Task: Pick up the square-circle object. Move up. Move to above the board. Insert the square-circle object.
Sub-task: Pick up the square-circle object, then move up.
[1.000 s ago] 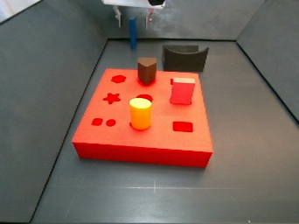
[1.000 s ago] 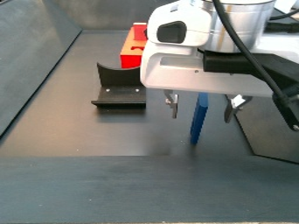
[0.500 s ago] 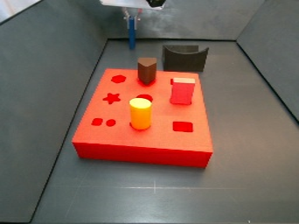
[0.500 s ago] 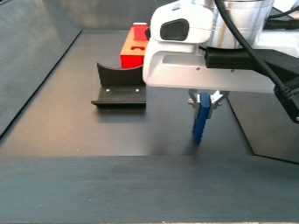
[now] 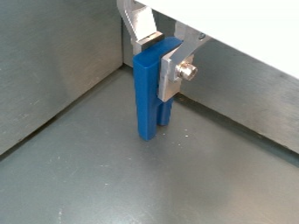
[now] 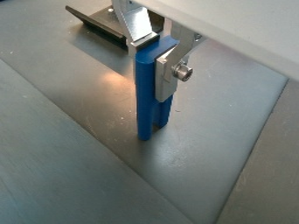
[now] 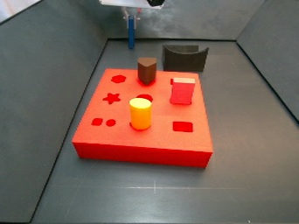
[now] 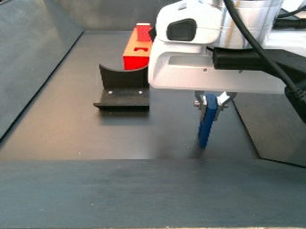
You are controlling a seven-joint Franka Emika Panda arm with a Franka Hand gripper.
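The square-circle object (image 5: 149, 101) is a slim blue upright piece standing on the grey floor near the back wall. My gripper (image 5: 160, 58) is shut on its top end, with a silver finger (image 5: 173, 74) pressed on each side. Both wrist views show this grip, and the piece (image 6: 149, 101) reaches down to the floor below the gripper (image 6: 160, 56). In both side views the piece (image 8: 206, 125) (image 7: 132, 35) hangs straight under the gripper (image 8: 213, 100). The board (image 7: 111, 140) is a large red block with shaped holes, well apart from the piece.
On the board stand a yellow cylinder (image 7: 140, 114), a brown peg (image 7: 147, 70) and a red square block (image 7: 183, 91). The dark fixture (image 8: 120, 89) (image 7: 184, 59) sits behind the board, to one side of the piece. Grey walls (image 5: 52, 61) close in around the floor.
One second ago the fingers stood apart on either side of the blue piece; they have since closed onto its top. The piece has shifted slightly.
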